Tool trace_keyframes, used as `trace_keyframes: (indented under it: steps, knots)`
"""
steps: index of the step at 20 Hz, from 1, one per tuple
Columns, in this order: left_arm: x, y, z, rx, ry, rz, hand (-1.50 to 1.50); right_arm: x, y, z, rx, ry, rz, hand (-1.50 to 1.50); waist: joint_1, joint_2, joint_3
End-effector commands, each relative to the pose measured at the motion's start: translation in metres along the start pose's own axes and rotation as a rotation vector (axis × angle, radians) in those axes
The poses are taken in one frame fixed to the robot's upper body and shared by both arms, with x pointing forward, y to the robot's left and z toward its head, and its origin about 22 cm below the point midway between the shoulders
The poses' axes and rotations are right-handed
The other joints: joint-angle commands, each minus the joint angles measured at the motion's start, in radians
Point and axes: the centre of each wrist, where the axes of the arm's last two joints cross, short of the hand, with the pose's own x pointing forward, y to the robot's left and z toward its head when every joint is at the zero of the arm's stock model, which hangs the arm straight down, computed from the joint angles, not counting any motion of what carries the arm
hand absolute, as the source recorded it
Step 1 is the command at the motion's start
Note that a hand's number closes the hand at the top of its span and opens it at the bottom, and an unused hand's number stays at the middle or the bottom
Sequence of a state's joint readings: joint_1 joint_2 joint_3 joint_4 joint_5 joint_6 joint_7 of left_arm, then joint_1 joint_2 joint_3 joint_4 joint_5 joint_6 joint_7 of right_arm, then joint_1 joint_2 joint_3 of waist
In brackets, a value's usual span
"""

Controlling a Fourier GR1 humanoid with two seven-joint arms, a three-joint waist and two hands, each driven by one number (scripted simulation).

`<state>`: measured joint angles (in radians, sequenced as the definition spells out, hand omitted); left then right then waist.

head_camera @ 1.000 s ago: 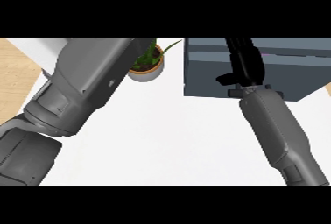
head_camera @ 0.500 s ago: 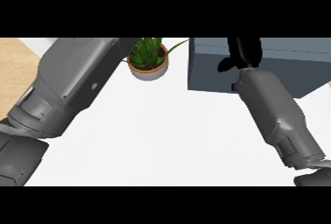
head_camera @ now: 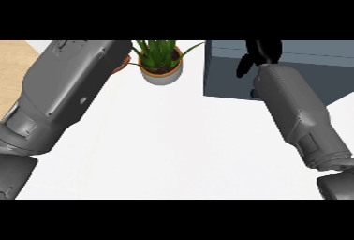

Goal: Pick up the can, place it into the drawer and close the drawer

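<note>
Can shows nowhere — possibly hidden. Right hand lies over the grey drawer unit at one o'clock, fingers unreadable; potted plant at twelve on the white counter.

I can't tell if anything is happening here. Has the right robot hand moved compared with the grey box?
Yes. The right robot hand has slid further up over the grey box, towards its far side.

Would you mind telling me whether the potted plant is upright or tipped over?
Upright. The potted plant stands on the white counter, its rim level and leaves rising from the soil.
</note>
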<state>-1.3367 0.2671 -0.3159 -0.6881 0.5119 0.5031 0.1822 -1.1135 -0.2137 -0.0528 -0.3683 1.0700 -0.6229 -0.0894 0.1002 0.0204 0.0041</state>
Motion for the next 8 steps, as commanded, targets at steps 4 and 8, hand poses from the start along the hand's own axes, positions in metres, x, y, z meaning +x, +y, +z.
trace_keyframes:
  steps: [4,8]
  knots:
    - [-0.012,0.016,0.008,-0.022,0.009,0.002,-1.50,0.025,-0.031,-0.033,-0.132,0.007,-0.217,-1.50,0.032,-0.003,-0.002]
    - [-0.014,0.040,0.013,-0.016,0.000,0.014,-1.50,0.030,-0.025,-0.031,-0.139,0.004,-0.239,-1.50,0.032,-0.006,-0.003]
